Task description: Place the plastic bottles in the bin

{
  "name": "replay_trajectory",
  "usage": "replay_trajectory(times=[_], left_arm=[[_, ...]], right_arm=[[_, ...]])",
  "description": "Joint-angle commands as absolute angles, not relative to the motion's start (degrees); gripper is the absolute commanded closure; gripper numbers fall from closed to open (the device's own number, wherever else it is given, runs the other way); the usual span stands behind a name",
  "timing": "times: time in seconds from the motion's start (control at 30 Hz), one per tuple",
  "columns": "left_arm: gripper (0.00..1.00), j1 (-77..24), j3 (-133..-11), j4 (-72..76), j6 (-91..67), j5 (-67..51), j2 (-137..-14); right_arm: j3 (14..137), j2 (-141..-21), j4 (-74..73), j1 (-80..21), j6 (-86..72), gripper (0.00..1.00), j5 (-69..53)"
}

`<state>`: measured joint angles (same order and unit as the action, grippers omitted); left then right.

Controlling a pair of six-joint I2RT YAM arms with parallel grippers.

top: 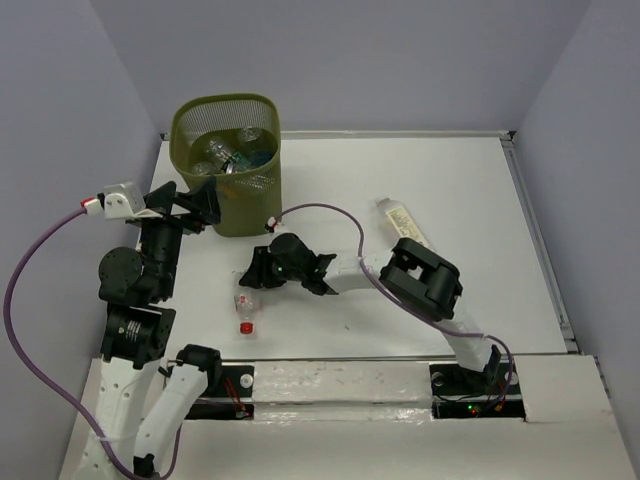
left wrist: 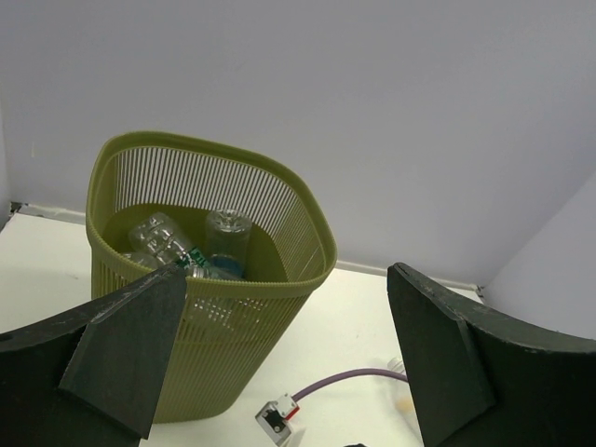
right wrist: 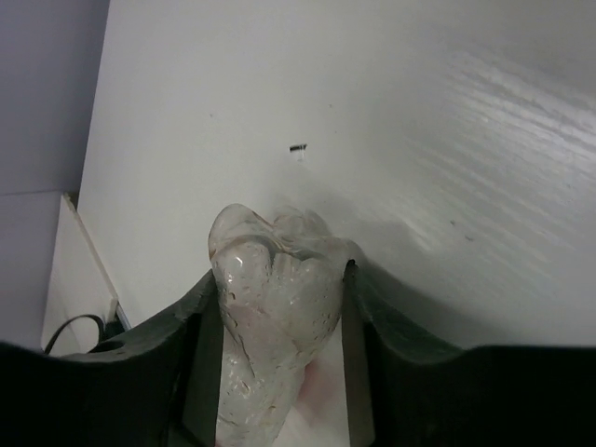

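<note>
Right wrist view: a crumpled clear bottle [right wrist: 270,321] is clamped between the fingers of the right end effector [right wrist: 279,279] and rests on the white desk [right wrist: 391,140]. From above, it is seen just nearer the arm bases than the bin [top: 245,205]. The right arm [top: 425,280] is folded low and reaches leftwards. The left end effector [top: 203,203] is held wide apart beside the bin. Several bottles [left wrist: 200,244] are lodged inside the bin. Another bottle [top: 404,221] lies to the right of the bin. No label writing can be read.
</note>
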<state>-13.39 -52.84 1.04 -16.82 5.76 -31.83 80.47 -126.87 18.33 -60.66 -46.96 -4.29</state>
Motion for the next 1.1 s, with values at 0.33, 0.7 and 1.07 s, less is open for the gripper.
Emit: replay_trajectory(times=[0.33,0.7,1.07], left_arm=[[0.01,-13.1,-52.6,3.9,-17.0,5.1,-30.6],[0.01,-12.7,-52.3,3.8,-18.4,6.4,-29.9],[0.01,-13.4,-51.9,4.6,-19.6,3.8,-30.1]], right_arm=[[78.2,-93.8,23.3,-58.2,-13.7,0.71,12.6],[120.2,-114.3,23.4,-50.1,7.3,0.75,10.5],[139.7,-129.6,13.9,-47.4,5.0,0.01,4.6]])
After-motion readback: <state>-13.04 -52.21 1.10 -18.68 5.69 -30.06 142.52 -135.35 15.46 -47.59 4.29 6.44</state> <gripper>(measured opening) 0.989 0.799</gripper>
